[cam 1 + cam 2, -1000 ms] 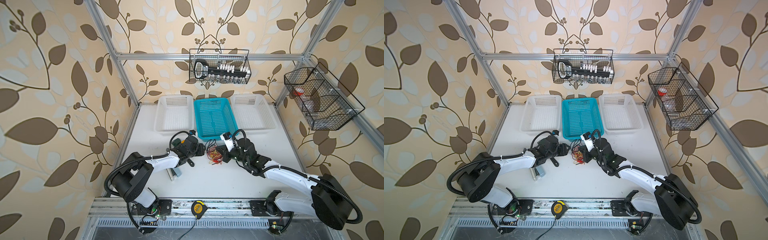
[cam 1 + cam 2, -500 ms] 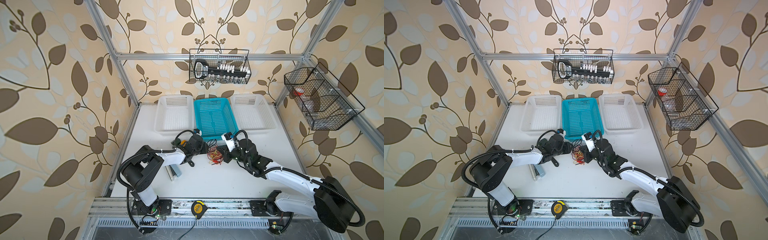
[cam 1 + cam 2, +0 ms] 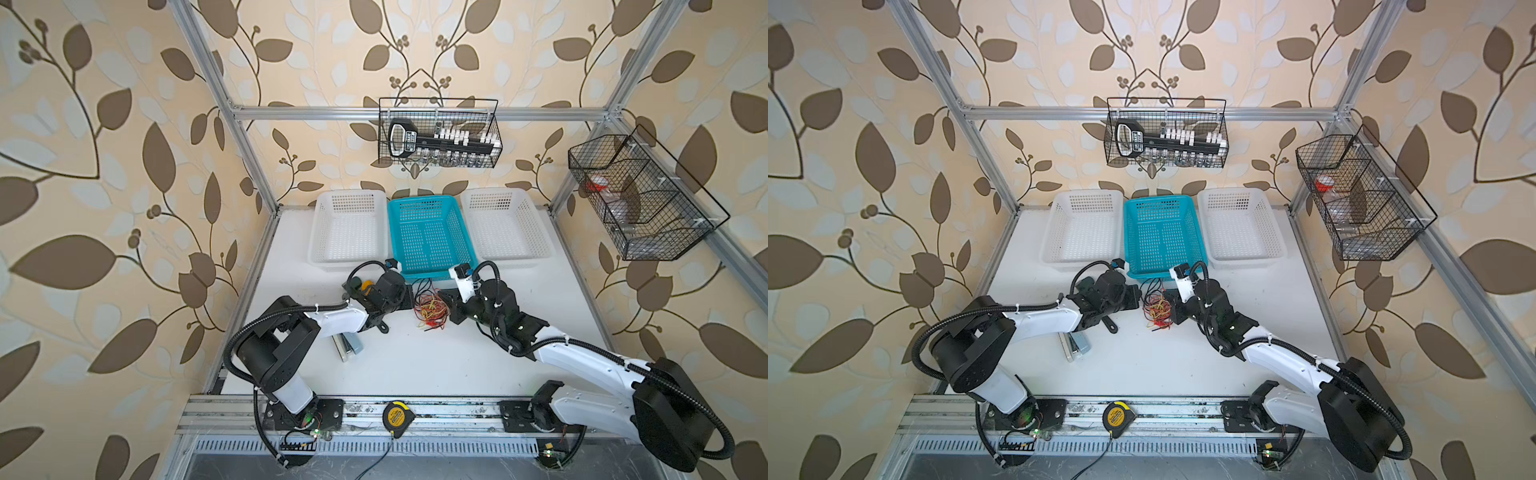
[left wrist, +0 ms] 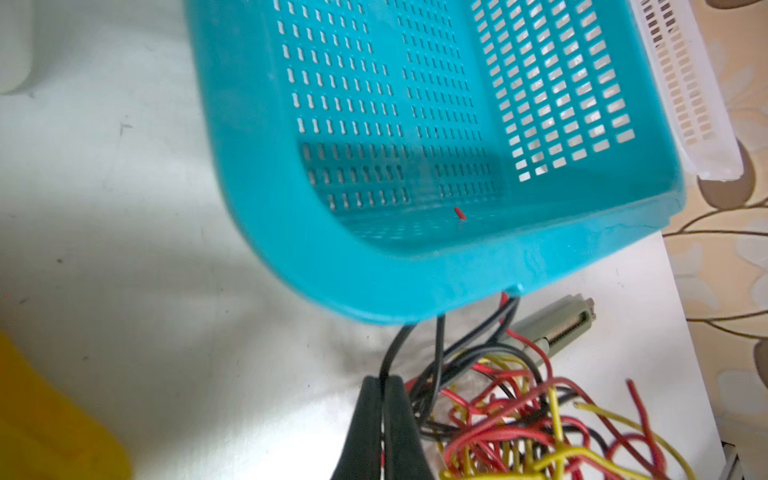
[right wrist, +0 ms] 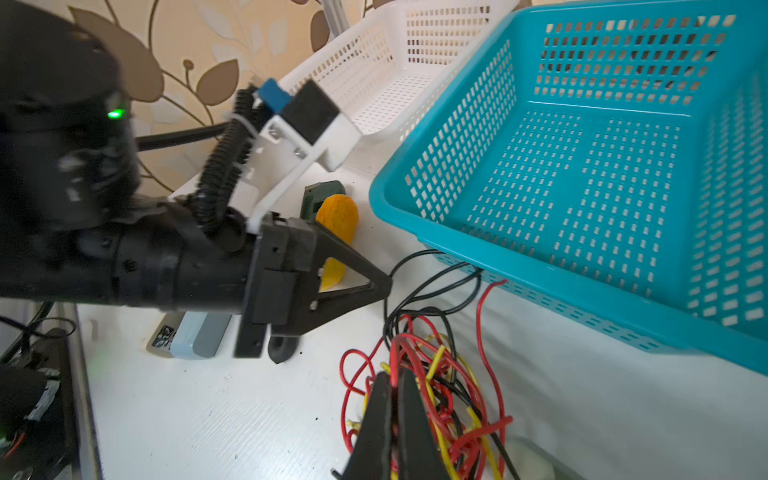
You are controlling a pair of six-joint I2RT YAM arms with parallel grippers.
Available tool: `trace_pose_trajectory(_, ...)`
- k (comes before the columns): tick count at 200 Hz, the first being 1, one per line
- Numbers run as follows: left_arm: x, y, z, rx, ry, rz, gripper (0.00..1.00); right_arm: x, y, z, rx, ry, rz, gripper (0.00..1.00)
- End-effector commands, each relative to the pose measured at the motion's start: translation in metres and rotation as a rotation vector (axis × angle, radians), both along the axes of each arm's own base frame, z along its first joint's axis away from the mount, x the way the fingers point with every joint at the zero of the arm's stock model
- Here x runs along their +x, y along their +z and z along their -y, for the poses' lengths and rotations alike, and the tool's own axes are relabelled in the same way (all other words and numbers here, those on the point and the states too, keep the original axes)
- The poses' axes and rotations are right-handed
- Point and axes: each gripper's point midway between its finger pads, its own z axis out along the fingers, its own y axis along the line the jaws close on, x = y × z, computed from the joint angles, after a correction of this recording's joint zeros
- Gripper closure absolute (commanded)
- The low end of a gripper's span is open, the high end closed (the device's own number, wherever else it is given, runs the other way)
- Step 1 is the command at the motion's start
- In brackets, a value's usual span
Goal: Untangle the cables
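The cables lie as a tangle of thin red, yellow and black wires on the white table, just in front of the teal basket. My left gripper reaches the tangle from its left side. It is shut on a black cable that loops up toward the basket's edge. From the opposite side, my right gripper is shut on a red cable at the top of the bundle. The right wrist view shows the left gripper with the black cable running from its tip.
Two white baskets flank the teal one. A yellow and green object sits behind the left gripper. A grey-blue stapler-like block lies under the left forearm. A grey connector rests near the tangle. A yellow tape measure sits on the front rail.
The left arm is still beside the tangle and its jaws have closed on a black cable. The right gripper stays shut at the bundle.
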Motion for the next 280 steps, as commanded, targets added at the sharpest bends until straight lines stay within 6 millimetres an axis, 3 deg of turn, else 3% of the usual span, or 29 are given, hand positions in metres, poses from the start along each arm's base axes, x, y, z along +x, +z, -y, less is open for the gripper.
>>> trace_pose_trajectory(1, -0.008, 0.027, -0.009, 0.001, 0.007, 0.061, 1.0, 0.007, -0.012, 0.024, -0.031, -0.127, -0.027, 1.0)
trace_pose_trajectory(37, -0.03, 0.063, -0.025, 0.0, -0.019, 0.132, 1.0, 0.018, -0.029, 0.054, -0.022, -0.268, -0.087, 1.0)
trace_pose_trajectory(93, -0.046, 0.119, -0.076, 0.049, 0.084, 0.284, 1.0, 0.028, -0.049, 0.094, -0.021, -0.467, -0.17, 1.0)
trace_pose_trajectory(122, -0.048, 0.138, -0.102, 0.114, 0.163, 0.332, 1.0, 0.028, -0.054, 0.1, -0.034, -0.479, -0.181, 1.0)
trace_pose_trajectory(143, -0.047, 0.137, -0.094, 0.119, 0.124, 0.322, 1.0, 0.027, -0.053, 0.092, -0.031, -0.423, -0.174, 1.0)
trace_pose_trajectory(166, -0.046, 0.123, -0.068, 0.068, 0.035, 0.276, 0.74, 0.027, -0.053, 0.086, -0.021, -0.391, -0.172, 1.0)
trace_pose_trajectory(188, -0.043, 0.109, -0.042, 0.018, -0.043, 0.23, 0.55, 0.026, -0.053, 0.081, -0.018, -0.368, -0.169, 1.0)
trace_pose_trajectory(217, -0.038, 0.095, -0.015, -0.035, -0.116, 0.189, 0.41, 0.023, -0.051, 0.064, -0.024, -0.298, -0.149, 1.0)
trace_pose_trajectory(243, -0.032, 0.081, 0.0, -0.043, -0.153, 0.163, 0.33, 0.019, -0.049, 0.048, -0.028, -0.234, -0.133, 1.0)
trace_pose_trajectory(280, -0.024, 0.059, 0.014, -0.037, -0.17, 0.122, 0.33, 0.018, -0.052, 0.036, -0.035, -0.191, -0.135, 1.0)
